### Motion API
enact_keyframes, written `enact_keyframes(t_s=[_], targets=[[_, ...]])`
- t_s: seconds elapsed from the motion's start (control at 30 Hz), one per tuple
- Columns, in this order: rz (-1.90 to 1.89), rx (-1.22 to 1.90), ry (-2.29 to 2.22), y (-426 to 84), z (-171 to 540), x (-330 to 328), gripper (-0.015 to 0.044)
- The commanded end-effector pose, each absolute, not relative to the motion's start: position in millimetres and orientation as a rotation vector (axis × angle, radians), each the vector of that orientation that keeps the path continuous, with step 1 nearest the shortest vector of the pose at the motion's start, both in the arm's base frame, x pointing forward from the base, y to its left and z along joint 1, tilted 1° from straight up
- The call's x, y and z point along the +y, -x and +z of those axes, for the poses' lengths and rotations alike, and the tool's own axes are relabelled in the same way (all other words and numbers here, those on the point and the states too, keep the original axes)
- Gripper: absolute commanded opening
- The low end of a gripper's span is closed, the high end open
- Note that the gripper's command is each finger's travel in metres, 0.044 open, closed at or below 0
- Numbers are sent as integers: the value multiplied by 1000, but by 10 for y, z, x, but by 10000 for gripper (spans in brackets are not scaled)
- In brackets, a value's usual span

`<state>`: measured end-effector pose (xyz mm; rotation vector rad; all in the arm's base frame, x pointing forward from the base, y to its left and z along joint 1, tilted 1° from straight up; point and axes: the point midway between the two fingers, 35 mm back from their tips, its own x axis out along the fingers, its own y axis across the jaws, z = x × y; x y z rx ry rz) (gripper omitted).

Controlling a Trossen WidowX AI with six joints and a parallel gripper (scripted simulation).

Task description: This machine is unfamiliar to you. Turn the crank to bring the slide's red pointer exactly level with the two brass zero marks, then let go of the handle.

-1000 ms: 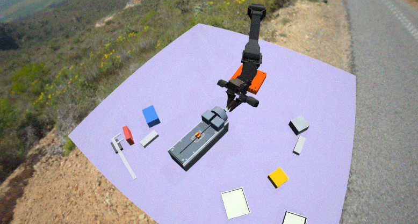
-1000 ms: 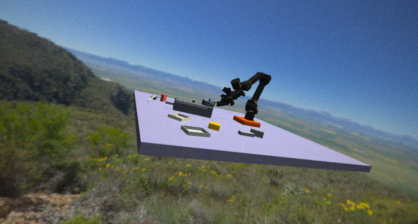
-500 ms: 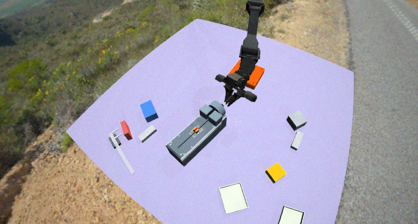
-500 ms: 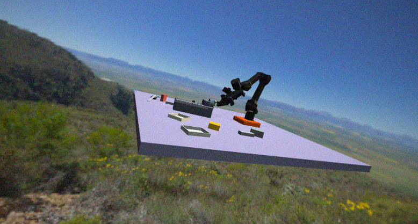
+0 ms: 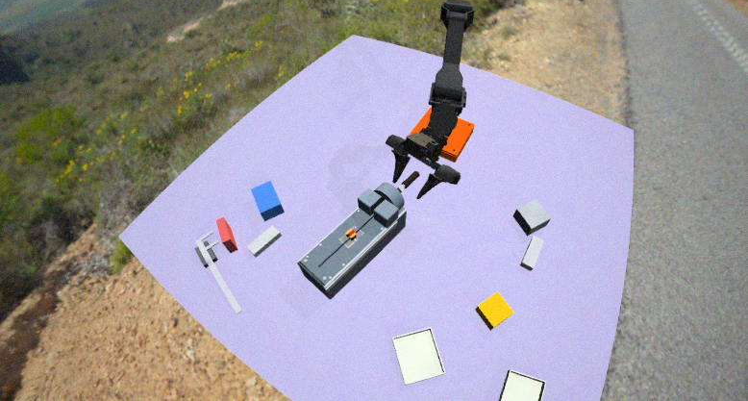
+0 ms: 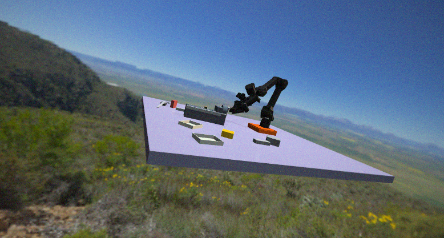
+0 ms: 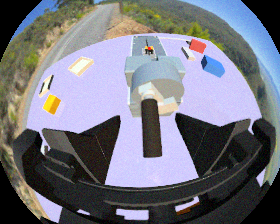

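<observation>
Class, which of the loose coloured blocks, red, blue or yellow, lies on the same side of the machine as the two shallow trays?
The yellow block; red and blue lie across the machine.

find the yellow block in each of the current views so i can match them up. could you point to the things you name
Top: yellow block (image 5: pixel 494 310) (image 6: pixel 227 133) (image 7: pixel 52 104) at lower right, above the partly cut-off tray.
Exterior: just below centre, right of the nearer tray.
Wrist: at the left, below two trays.
Shared landmark: the long grey machine (image 5: pixel 335 251) (image 6: pixel 203 114) (image 7: pixel 156 80), seen in all three.
</observation>
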<state>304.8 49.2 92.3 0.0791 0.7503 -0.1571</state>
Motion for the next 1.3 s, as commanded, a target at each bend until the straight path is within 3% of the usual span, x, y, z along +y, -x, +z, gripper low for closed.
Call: enact_keyframes(t_s=[0.0,0.03,0.9,1.27], targets=[[-158,751,-78,-3047,921,491,420],[-158,751,-78,-3047,921,491,440],[-156,744,-80,-3045,1908,482,440],[-65,778,-23,-3652,2017,301,440]])
